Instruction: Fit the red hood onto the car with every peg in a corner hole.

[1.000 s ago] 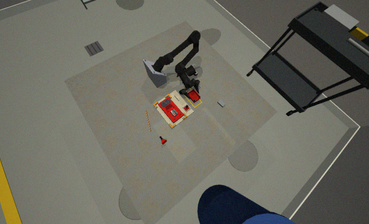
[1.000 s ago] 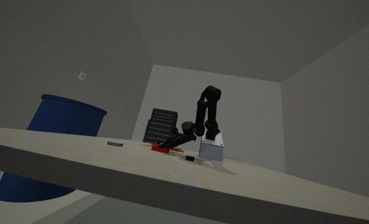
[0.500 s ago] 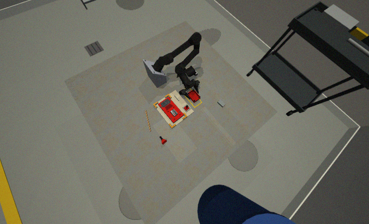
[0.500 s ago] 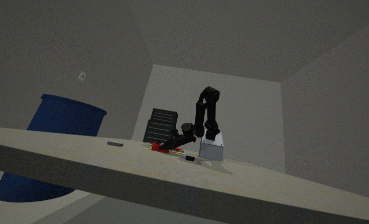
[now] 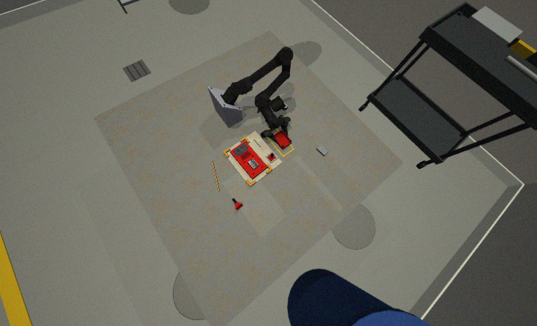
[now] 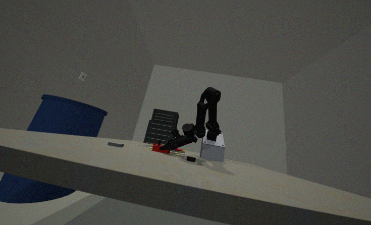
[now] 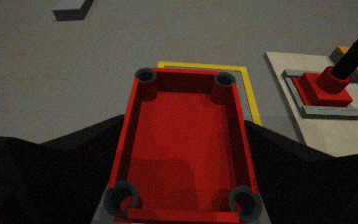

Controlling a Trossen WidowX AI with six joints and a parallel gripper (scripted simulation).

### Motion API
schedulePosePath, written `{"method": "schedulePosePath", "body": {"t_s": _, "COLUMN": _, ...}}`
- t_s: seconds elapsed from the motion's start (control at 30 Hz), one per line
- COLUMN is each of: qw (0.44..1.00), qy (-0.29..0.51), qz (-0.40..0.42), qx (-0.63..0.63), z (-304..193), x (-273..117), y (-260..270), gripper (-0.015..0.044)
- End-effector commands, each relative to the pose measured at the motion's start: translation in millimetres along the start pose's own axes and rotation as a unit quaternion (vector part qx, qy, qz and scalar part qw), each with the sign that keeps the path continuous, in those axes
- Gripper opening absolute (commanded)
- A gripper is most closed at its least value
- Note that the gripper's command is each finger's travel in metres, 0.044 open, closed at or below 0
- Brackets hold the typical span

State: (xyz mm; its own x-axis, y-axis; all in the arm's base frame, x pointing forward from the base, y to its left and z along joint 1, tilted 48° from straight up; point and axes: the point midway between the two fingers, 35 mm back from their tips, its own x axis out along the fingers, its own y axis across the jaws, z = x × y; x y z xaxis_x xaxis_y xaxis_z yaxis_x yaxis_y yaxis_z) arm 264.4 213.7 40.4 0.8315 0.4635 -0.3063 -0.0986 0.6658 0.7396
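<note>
The red hood (image 5: 282, 139) (image 6: 156, 148) (image 7: 175, 127) is upside down, its hollow side up, with a grey-rimmed hole at each corner boss. My gripper (image 5: 280, 137) (image 7: 184, 124) is shut on the hood, one finger against each long side. The hood is at or just above the table; the exact height is not clear. The red chassis (image 5: 246, 156) sits on the cream jig board (image 5: 263, 149) (image 7: 337, 137) between orange corner brackets. The grey engine block (image 5: 253, 163) is on its deck. The pegs are too small to make out.
A yellow outline (image 5: 288, 153) (image 7: 252, 95) surrounds the hood's spot. A red part with a black stick (image 5: 271, 156) (image 7: 331, 85) stands in a grey holder on the board, beside the hood. A grey block (image 5: 321, 150) (image 6: 115, 144) (image 7: 71, 11), a thin stick (image 5: 215, 176) and a red-black tool (image 5: 237, 205) lie farther off.
</note>
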Motion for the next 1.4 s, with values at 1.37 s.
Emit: {"method": "schedulePosePath", "body": {"t_s": 1.37, "qw": 0.998, "qy": -0.001, "qz": 0.001, "qx": -0.067, "z": 62.4, "x": -33.2, "y": 2.3, "gripper": 0.0000}}
